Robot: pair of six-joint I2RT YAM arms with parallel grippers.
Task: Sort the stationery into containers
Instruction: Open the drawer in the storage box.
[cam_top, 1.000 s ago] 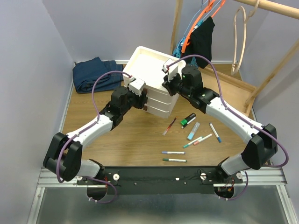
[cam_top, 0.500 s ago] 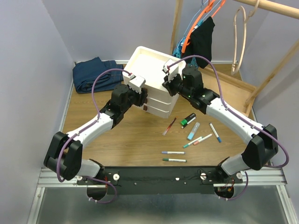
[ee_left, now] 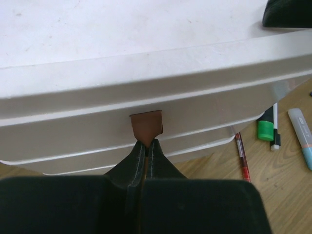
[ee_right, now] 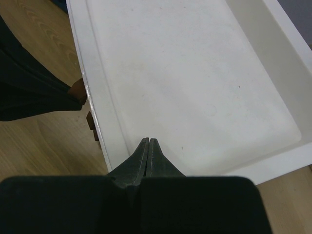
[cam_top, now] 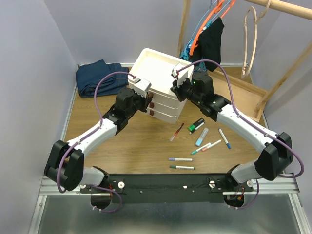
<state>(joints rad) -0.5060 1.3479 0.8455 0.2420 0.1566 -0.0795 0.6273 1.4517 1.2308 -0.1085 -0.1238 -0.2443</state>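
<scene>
At the far left of the table, a folded blue cloth lies against the wall, out of play. Next, your left gripper is clenched on the small brown handle of the top drawer, fingertips pinched on the tab's lower edge, as the left wrist view shows. The white drawer stack stands at mid-table, all three drawers looking closed and its tray-like top bare.

Draw that handle straight out along the drawer's own line, toward the left arm's base; a sideways or upward tug would likely slip the thin tab from the pads or drag the light stack across the wood. Pull slowly, and watch that the grip holds.

Over the stack's near right corner, your right gripper is pinched shut on nothing, its tips at the tray's rim; whether they press on the plastic cannot be told from these views. Bearing down there would probably steady the stack while the drawer slides.

To the right and nearer you, the stationery waits on the wood, close beside the stack: a red pen, a black-green marker, and slim capped markers scattered beyond. None is sorted yet.
</scene>
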